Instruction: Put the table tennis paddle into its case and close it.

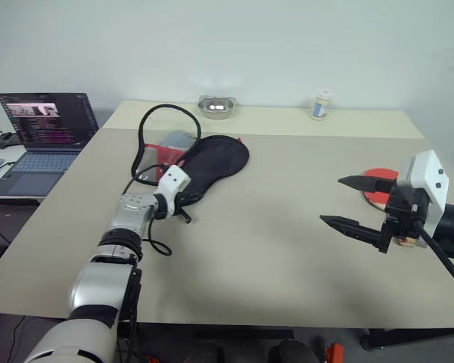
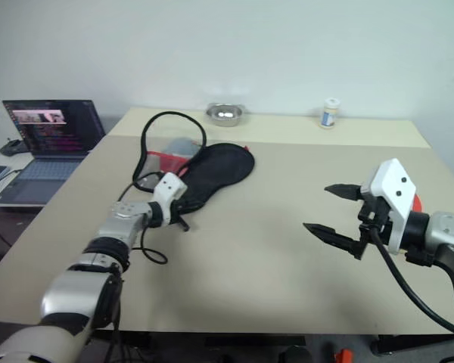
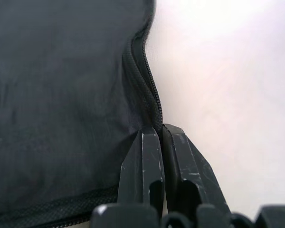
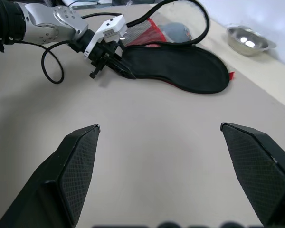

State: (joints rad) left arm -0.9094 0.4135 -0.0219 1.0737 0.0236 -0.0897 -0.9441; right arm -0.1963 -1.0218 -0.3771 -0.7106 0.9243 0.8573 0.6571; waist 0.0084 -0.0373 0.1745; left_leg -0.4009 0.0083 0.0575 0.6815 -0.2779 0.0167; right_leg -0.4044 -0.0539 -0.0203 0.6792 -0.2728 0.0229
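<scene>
- Beige table point(image 1: 272, 249) against a pale wall carries the work; a laptop point(image 1: 41, 140) sits off its left edge.
- Left gripper point(image 1: 188, 201) has its fingers pressed together on the zip edge of the case point(image 1: 216, 160), whose black side faces up with red showing at the far side.
- Right gripper point(image 1: 346, 202) hovers with fingers spread wide, holding nothing.
- Just behind the right gripper lies what seems to be the table tennis paddle point(image 1: 378, 185), mostly hidden.

The left gripper point(image 1: 188, 206) is reaching forward with its two black fingers point(image 3: 152, 156) pressed tightly together, while the right gripper point(image 1: 349, 203) is hovering (jaws spread wide apart) pointing toward the left.
</scene>
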